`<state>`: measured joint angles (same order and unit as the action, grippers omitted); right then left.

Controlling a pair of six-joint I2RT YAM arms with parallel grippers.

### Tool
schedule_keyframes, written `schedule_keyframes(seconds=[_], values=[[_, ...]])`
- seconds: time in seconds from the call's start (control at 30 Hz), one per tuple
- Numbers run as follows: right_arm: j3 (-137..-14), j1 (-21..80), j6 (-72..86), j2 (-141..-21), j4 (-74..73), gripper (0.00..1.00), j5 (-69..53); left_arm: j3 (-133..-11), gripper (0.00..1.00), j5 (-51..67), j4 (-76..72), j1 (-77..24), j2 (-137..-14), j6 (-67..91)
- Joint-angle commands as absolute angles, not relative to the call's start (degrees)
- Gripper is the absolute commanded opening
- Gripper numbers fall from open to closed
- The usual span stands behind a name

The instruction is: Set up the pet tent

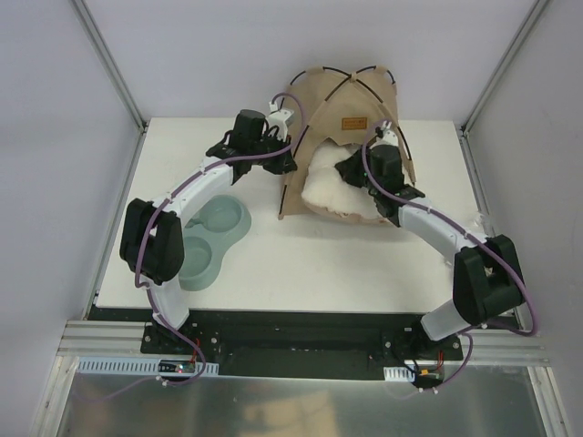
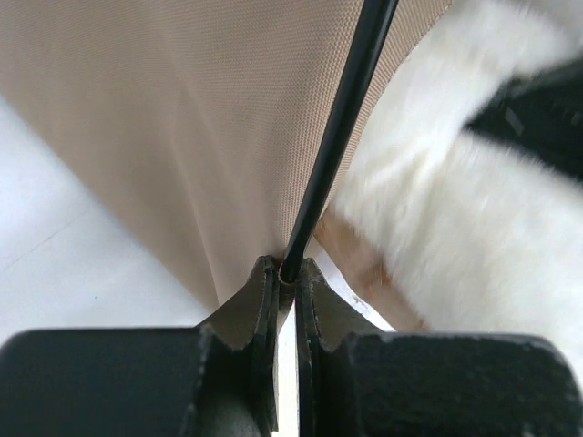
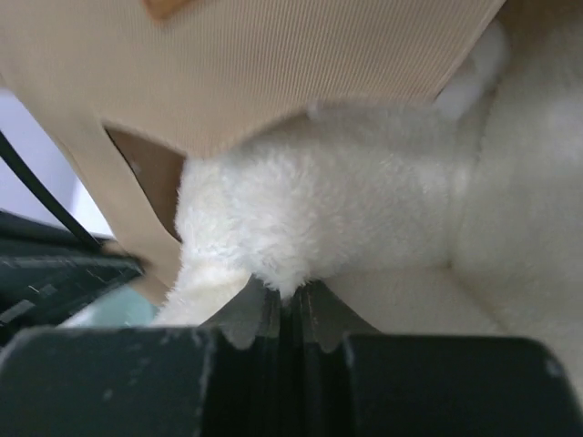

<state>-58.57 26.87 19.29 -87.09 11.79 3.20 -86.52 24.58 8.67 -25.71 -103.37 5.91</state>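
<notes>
**Pet Tent Setup: Frame Steadied, Cushion Gripped**

**Location of the workpiece.** The dome-shaped tan fabric pet tent stands at the far edge of the white table, roughly centred between the two arms. Its opening faces the arm bases. The small brown label patch sits above the opening. Curved poles arch over the dome, so the frame appears largely raised.

**Left arm.** The left gripper is at the tent's left front edge. Its jaws are almost fully closed, with only a hairline gap. A thin black pole is pinched between the tips, with tan fabric gathered beside it. This hold most likely anchors the front edge so that the light shell does not slide or tip while the other arm works inside.

**Right arm.** The right gripper reaches into the opening. Its jaws are closed together, and a tuft of the white fluffy cushion appears caught at the tips. The cushion lies partly inside the tent and bulges out over the front threshold. The grip is probably intended to pull or seat the cushion squarely on the tent floor.

**Adjacent item.** A pale green double bowl rests on the table beside the left arm, apart from the tent.

**Caution.** The pile is soft, so a shallow pinch may slip under load.
</notes>
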Motion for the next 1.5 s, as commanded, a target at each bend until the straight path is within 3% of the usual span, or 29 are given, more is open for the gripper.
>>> schedule_keyframes(seconds=[0.0, 0.13, 0.33, 0.4, 0.47, 0.53, 0.77, 0.97, 1.13, 1.47], values=[[-60.5, 23.0, 28.9, -87.7, 29.8, 0.00, -5.1, -86.2, 0.00, 27.9, 13.5, -24.9, -102.5, 6.4], [-64.9, 21.8, 33.0, -95.6, 36.4, 0.00, -11.1, -88.2, 0.00, 30.5, 14.3, -24.4, -103.4, 6.2], [-71.5, 21.7, 29.3, -105.9, 28.8, 0.01, -11.0, -89.9, 0.00, 30.1, 15.4, -24.0, -104.3, 7.2], [-70.7, 22.1, 27.2, -104.0, 25.0, 0.18, -8.1, -90.0, 0.00, 29.6, 15.6, -23.9, -104.4, 7.6], [-69.1, 23.3, 24.0, -99.9, 20.8, 0.42, -2.9, -90.0, 0.00, 28.8, 15.7, -23.6, -104.5, 8.3], [-67.5, 24.3, 21.7, -95.7, 16.3, 0.59, 2.3, -90.0, 0.00, 28.1, 16.2, -23.1, -104.5, 8.6], [-64.6, 26.4, 20.5, -82.6, 0.9, 0.99, 11.7, -89.9, 0.00, 25.9, 17.4, -22.1, -104.7, 10.0], [-60.5, 27.9, 26.4, -73.2, -10.4, 0.99, 23.7, -90.0, 0.00, 25.5, 17.6, -21.8, -104.6, 10.0], [-59.1, 27.6, 28.6, -72.8, -17.8, 0.99, 32.2, -90.0, 0.00, 25.8, 17.7, -21.7, -104.5, 9.7], [-55.8, 23.8, 30.5, -85.1, -7.5, 0.99, 25.1, -89.8, 0.00, 25.4, 18.2, -21.5, -105.0, 9.3]])
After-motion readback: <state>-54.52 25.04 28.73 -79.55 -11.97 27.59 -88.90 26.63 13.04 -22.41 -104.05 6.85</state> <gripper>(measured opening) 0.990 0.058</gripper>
